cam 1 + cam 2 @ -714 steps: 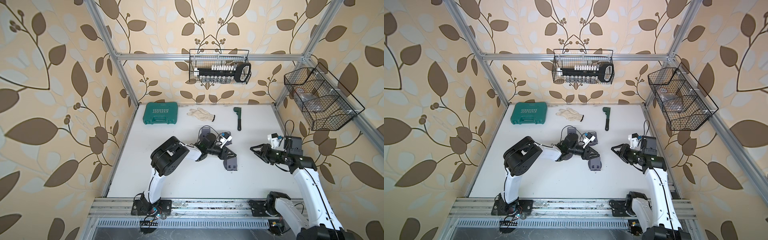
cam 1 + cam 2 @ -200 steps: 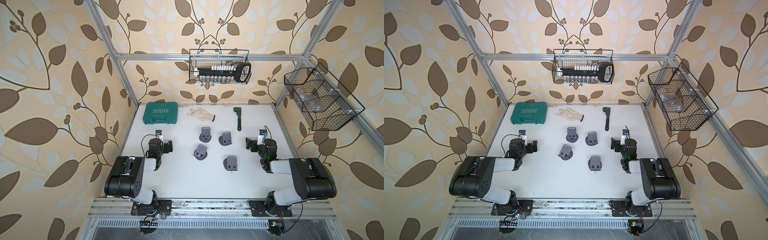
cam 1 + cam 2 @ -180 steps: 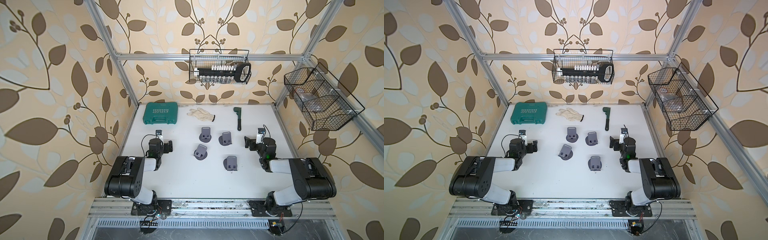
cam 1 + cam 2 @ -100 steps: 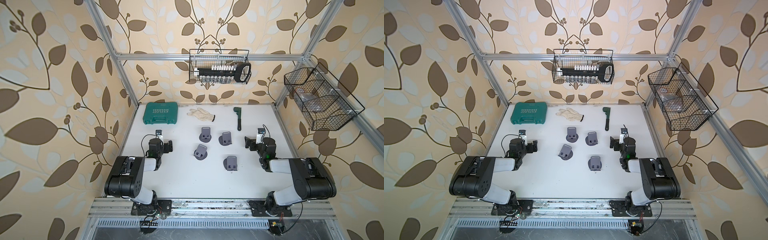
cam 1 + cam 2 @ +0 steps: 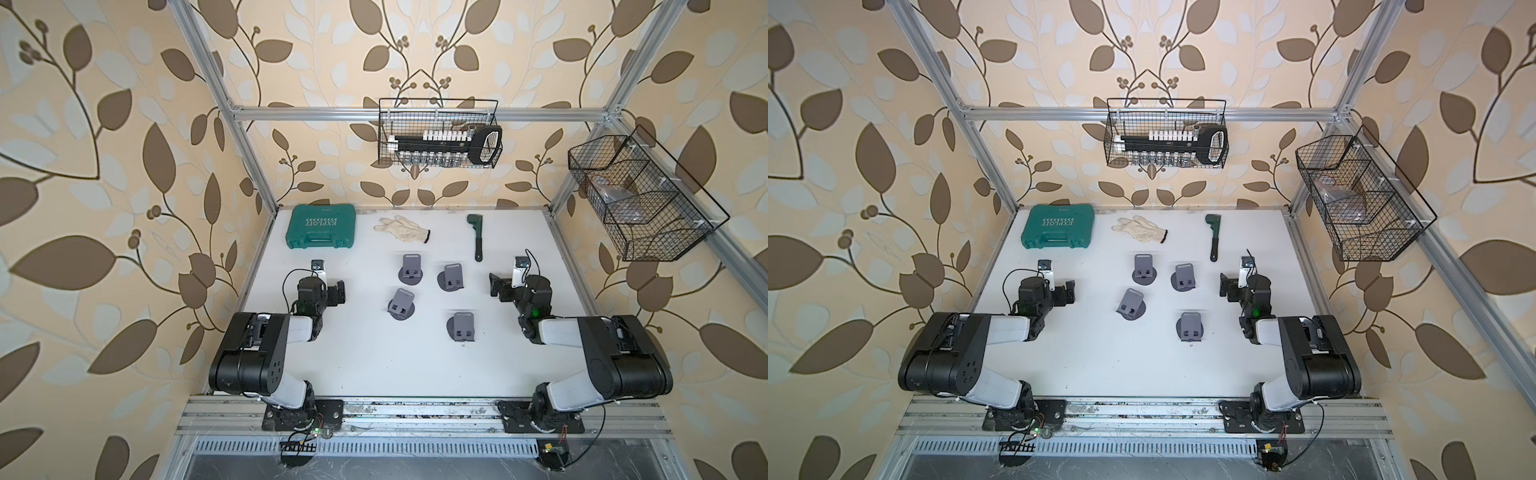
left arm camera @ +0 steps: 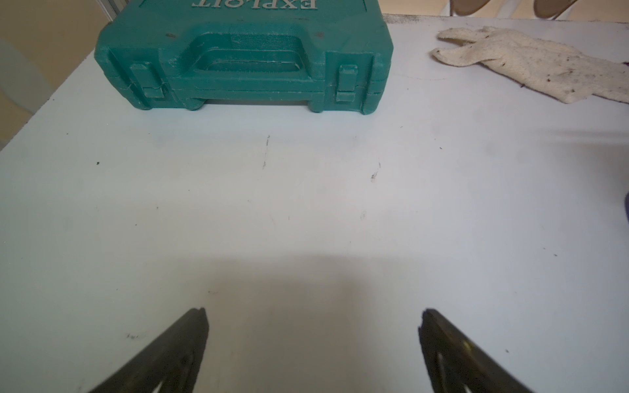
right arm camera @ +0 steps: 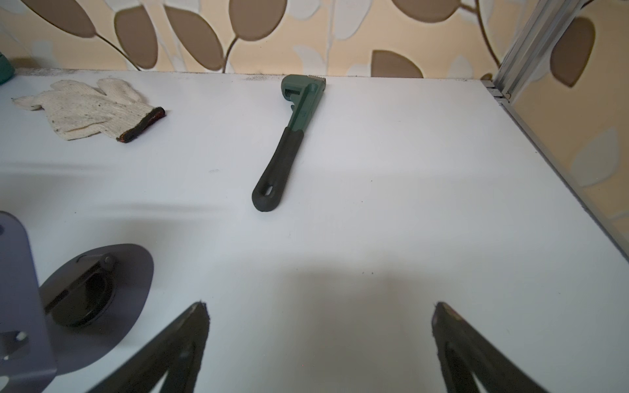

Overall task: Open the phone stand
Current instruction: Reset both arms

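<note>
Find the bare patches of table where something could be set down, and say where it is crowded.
Widest: the near strip between the front rail and the nearest stand. Also bare: the patch in front of the green case, and the far corner right of the wrench. Crowded: the centre, where four phone stands cluster.

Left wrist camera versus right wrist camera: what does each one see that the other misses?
Only the left wrist view shows the handle and latches of the green tool case. Only the right wrist view shows the wrench and a grey phone stand with its plate raised off the round base. Both share the white glove, the white table, and wide-open jaws holding nothing: left gripper, right gripper.
</note>
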### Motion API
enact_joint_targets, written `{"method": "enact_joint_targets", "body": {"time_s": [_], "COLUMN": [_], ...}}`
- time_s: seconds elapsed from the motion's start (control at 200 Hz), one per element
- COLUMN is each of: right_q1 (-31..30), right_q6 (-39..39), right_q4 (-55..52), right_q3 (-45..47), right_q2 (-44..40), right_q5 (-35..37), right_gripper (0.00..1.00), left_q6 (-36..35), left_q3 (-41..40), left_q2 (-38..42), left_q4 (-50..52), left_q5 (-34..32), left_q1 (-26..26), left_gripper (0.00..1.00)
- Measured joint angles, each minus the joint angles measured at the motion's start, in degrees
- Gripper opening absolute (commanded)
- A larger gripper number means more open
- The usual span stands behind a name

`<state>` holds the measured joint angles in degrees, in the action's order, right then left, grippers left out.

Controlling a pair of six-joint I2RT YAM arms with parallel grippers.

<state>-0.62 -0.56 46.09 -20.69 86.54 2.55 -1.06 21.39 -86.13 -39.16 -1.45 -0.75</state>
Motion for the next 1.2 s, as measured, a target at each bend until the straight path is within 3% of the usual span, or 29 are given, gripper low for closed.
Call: {"method": "enact_joint_targets", "body": {"time_s": [0.22, 0.36, 1.2], "right_q1": [0.0, 0.2, 0.3], "right_q6": [0.0, 0.2, 0.2], "right_q4": [0.9, 7.8, 0.3], "right_q3": [0.3, 5.4, 0.2], "right_q2": [-0.5, -1.4, -1.0], "right_q5": [-0.1, -0.7, -0.2], "right_gripper": [0.98, 0.98, 0.98], "left_q6": [0.0, 0.0, 0.0], "left_q3": [0.0, 0.0, 0.0], "left_q2": [0.0, 0.0, 0.0], "left_q4": [0.0, 0.0, -0.1], "left_q5": [0.0, 0.0, 0.0], "left_q1": [0.0, 0.0, 0.0], "left_gripper": [0.99, 0.99, 0.99]}}
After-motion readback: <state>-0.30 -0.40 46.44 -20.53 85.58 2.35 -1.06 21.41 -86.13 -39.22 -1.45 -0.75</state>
